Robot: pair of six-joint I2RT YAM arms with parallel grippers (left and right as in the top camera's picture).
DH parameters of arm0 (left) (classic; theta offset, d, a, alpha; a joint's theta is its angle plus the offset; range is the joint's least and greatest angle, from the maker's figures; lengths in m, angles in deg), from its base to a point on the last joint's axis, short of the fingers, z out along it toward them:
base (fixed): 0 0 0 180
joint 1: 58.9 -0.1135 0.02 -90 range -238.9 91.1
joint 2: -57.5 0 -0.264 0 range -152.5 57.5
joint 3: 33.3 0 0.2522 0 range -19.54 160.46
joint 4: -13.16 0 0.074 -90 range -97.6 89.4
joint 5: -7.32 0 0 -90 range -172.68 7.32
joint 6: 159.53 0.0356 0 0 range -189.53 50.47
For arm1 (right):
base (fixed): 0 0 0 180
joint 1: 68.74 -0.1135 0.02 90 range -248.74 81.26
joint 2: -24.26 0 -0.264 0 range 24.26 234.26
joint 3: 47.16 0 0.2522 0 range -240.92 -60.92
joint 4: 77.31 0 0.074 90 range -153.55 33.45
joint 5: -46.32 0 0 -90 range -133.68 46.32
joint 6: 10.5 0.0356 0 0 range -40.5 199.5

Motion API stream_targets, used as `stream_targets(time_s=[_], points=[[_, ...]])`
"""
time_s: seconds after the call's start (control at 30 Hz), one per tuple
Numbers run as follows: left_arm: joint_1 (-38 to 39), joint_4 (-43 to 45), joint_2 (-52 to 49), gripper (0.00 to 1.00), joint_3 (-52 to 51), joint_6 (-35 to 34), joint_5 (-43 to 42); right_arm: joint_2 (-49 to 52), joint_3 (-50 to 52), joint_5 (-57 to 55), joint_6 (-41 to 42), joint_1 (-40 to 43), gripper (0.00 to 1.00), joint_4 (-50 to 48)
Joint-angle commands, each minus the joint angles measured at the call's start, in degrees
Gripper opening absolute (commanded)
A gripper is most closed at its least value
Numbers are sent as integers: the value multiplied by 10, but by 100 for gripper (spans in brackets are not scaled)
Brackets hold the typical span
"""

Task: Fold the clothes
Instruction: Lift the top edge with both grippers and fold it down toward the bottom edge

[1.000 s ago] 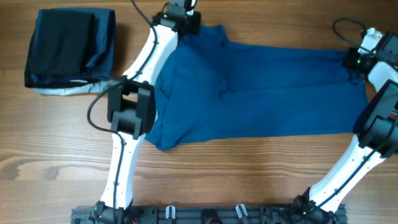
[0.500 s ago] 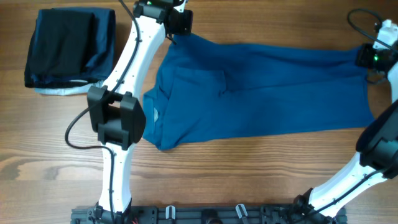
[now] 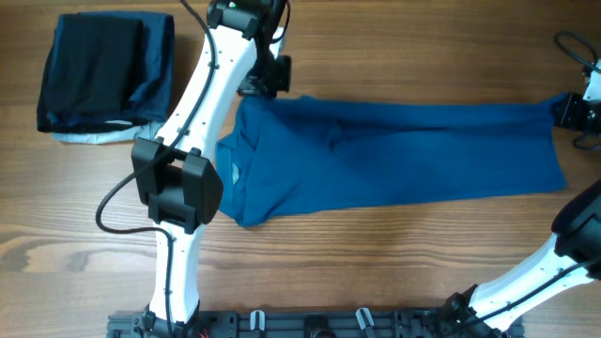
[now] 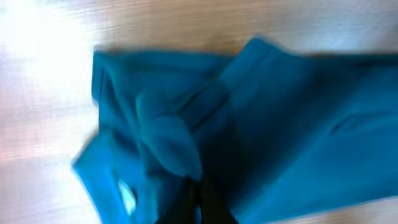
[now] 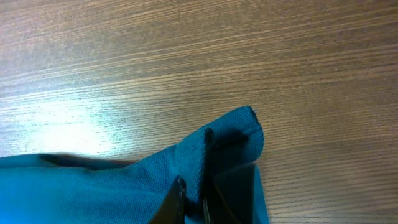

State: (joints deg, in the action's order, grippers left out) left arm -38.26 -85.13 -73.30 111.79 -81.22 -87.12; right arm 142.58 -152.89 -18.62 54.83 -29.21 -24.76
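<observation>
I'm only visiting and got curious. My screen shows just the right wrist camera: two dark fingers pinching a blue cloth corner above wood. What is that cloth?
Observer: It is a pair of blue trousers, stretched lengthwise across the table. Your right gripper pinches one end.
Visitor: Does anything hold the other end?
Observer: Yes, the left gripper is shut on a corner at the opposite end.
Visitor: Is anything else lying there?
Observer: A folded pile of dark garments lies apart from the trousers, on the robot's left.
</observation>
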Motion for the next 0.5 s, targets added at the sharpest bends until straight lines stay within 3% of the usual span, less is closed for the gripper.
stream_targets(time_s=[0.0, 0.17, 0.47], points=[[5, -50, 26, 4, 4, -42, -5, -17, 3, -10, -31, 3, 4, 10], [18, -119, 28, 4, 4, -68, -5, -17, 3, -26, -54, 2, 4, 35], [56, -120, 57, 4, -6, -88, -32, -17, -1, -45, -69, 2, 4, 82]])
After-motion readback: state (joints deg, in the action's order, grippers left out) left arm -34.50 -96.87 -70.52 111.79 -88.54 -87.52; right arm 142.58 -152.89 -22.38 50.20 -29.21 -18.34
